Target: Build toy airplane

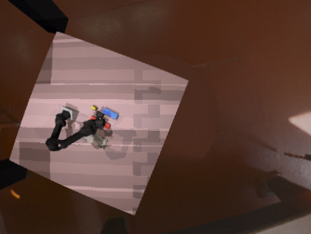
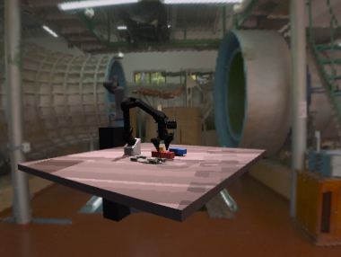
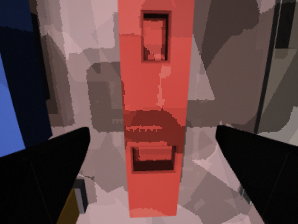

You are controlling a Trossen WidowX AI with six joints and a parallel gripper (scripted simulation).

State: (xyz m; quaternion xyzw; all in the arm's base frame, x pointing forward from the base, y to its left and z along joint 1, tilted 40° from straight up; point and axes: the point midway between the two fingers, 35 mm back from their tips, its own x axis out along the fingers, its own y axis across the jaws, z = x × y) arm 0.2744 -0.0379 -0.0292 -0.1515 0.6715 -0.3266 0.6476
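Note:
The red fuselage (image 1: 107, 126) (image 2: 163, 155) (image 3: 155, 90) lies on the table beside the jig, its two sockets facing up in the wrist view. My gripper (image 1: 100, 121) (image 2: 162, 149) (image 3: 154, 132) is open and empty, just above the fuselage, with one finger off each long side of it. The blue wing (image 1: 110, 113) (image 2: 179, 152) (image 3: 12, 110) lies flat on the other side of the fuselage from the jig. The small yellow tail fin (image 1: 94, 108) (image 3: 70, 207) lies near the wing, partly behind a finger in the wrist view. The grey jig (image 1: 97, 141) holds no part that I can see.
The arm's base stands on the table by a pale grey block (image 2: 132, 147). The arm reaches over the table (image 1: 94, 172) (image 2: 135, 175) and partly hides the jig and fuselage in the top view. The jig's edge shows at the right of the wrist view, beside one finger.

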